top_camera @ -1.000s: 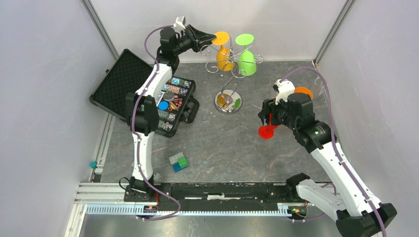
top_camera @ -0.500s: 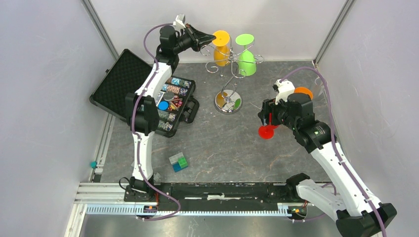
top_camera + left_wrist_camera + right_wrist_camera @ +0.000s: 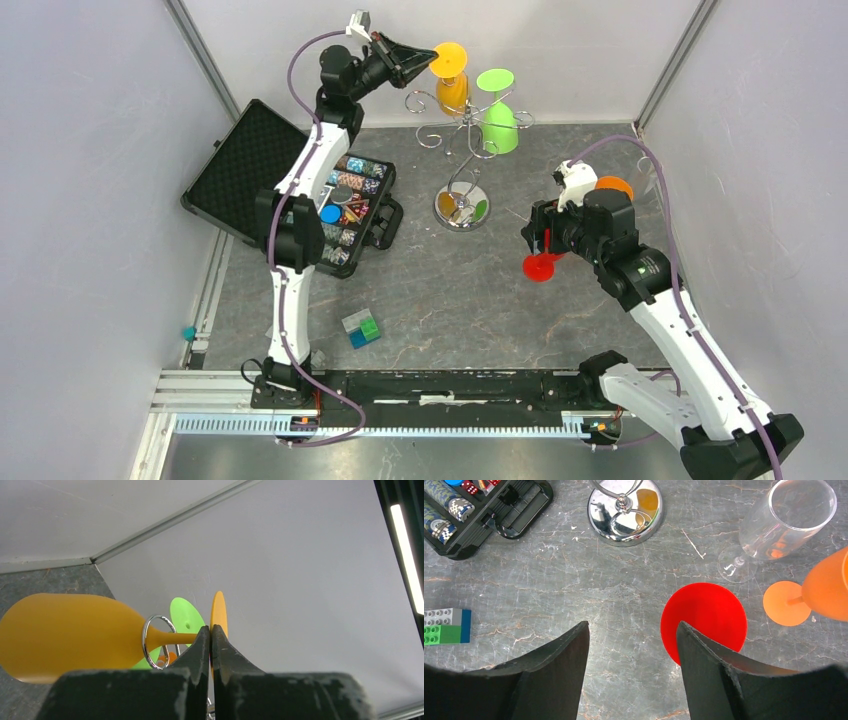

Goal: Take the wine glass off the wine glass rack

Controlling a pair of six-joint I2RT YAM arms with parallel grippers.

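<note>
Left pincer [image 3: 430, 60] gripping yellow wine glass [image 3: 452, 92], both raised higher

orange glass [image 3: 824, 590]: cut by right edge | wine glass rack [image 3: 624, 517]: top cropped

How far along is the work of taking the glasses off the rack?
Done: a red glass, an orange glass and a clear glass are on the table. In hand: the left gripper is shut on the foot of the yellow glass, whose stem passes through a ring of the rack. Left: slide that glass free; the green glass hangs on the rack too.
</note>
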